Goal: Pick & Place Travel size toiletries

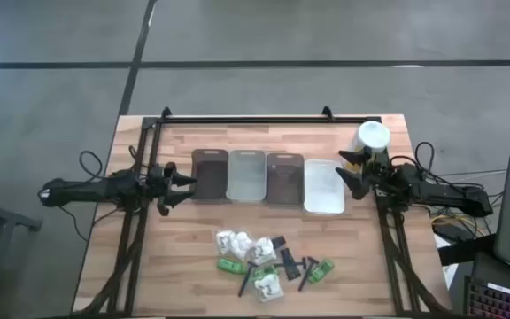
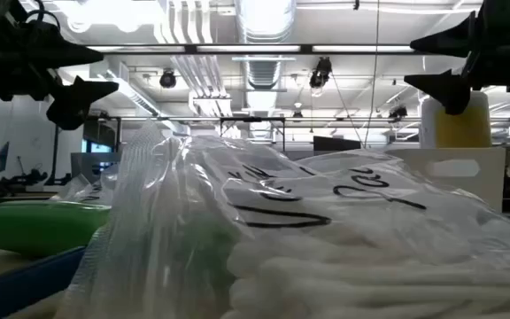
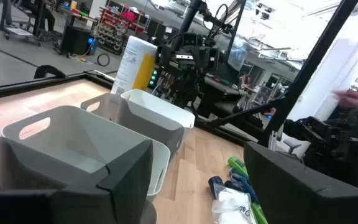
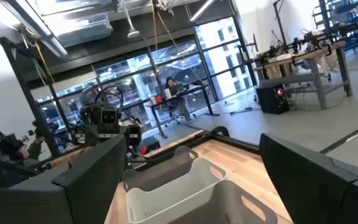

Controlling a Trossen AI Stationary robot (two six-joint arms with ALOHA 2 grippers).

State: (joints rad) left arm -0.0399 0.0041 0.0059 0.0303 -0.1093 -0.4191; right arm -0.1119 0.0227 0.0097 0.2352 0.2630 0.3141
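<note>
Four trays sit in a row across the middle of my table (image 1: 193, 275): a brown tray (image 1: 210, 175) at the left, a light grey tray (image 1: 246, 175), a second brown tray (image 1: 284, 177), then a white tray (image 1: 324, 186) at the right. I see my left arm reaching in across the table's left edge, its left gripper (image 1: 182, 184) spread wide, holding nothing, just beside the leftmost tray. My right arm comes in from the right edge, and the right gripper (image 1: 352, 167) is likewise wide apart and empty, just beside the rightmost white tray and next to the tall yellow bottle (image 1: 372, 140) with its white cap at the far right. The travel size toiletries (image 1: 268, 261) lie loose in a cluster on the near part of the table, well apart from both grippers: white wrinkly packets (image 1: 240, 242), green tubes (image 1: 231, 265), dark razors (image 1: 283, 252) and small black pieces (image 1: 243, 288). In the low view a clear packet of cotton swabs (image 2: 343, 239) fills the frame, with a green tube (image 2: 38, 226) beside it on the left.
</note>
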